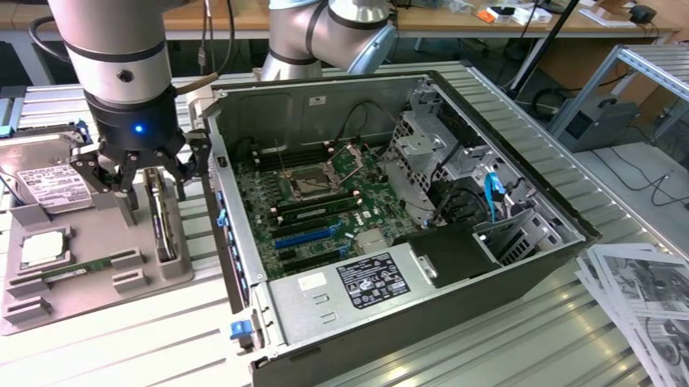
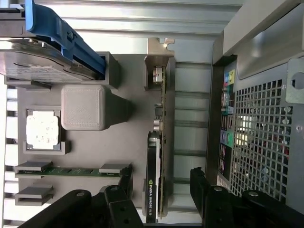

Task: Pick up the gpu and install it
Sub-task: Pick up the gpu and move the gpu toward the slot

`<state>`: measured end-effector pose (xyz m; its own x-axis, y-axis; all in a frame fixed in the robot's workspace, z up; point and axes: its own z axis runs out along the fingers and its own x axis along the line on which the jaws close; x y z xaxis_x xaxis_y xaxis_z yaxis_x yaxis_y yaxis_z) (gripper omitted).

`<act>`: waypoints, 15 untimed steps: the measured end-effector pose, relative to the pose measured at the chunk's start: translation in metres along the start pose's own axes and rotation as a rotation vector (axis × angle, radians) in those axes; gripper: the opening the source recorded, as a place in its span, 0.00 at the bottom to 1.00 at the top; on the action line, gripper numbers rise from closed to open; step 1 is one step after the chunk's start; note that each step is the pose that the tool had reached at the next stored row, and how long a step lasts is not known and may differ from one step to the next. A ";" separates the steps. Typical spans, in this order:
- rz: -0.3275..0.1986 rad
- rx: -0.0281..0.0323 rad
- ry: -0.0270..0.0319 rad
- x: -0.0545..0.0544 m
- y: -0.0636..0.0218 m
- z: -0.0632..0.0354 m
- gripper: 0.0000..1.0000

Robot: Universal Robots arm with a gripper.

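1. Pincer state. The pincer (image 1: 145, 187) stood wide, its jaws spread and holding nothing. In the wrist view the pincer (image 2: 161, 176) straddled the gpu (image 2: 154, 190), with one finger on each side of the card and a visible gap between each finger and the card.

2. Task item location. The gpu (image 1: 161, 214) stood on its long edge in a slot of the grey fixture tray (image 1: 161, 274), directly below the pincer. Its silver bracket (image 2: 159, 61) was at the end away from the fingers. The card had not been lifted and was not yet installed.

3. Other tray contents. The same grey fixture tray (image 2: 123, 137) also carried a hard drive (image 1: 43, 181) with a white label, a processor (image 1: 41, 248) in a square recess, and a green memory stick (image 1: 76, 270) standing on its edge. In the wrist view these appeared as the hard drive (image 2: 42, 66), the processor (image 2: 42, 130) and the memory stick (image 2: 71, 170).

4. Target unit. An open computer case (image 1: 431, 322) lay on the worktop (image 1: 129, 347) just beside the tray, on the exterior view's right of it. Its motherboard (image 1: 312, 201) was exposed. Printed sheets (image 1: 640, 290) lay near the case at the exterior view's right edge.
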<state>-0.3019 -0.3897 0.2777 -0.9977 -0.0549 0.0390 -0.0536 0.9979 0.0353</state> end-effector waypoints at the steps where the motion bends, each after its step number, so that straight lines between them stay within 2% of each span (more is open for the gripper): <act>1: 0.000 0.0000 0.0000 0.000 0.0000 0.0000 0.60; 5: 0.000 0.0000 -0.0001 0.000 -0.0001 0.0006 0.60; 15: 0.000 -0.0011 -0.0001 0.000 -0.0005 0.0101 0.60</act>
<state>-0.3019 -0.3898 0.2676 -0.9977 -0.0550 0.0389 -0.0536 0.9979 0.0364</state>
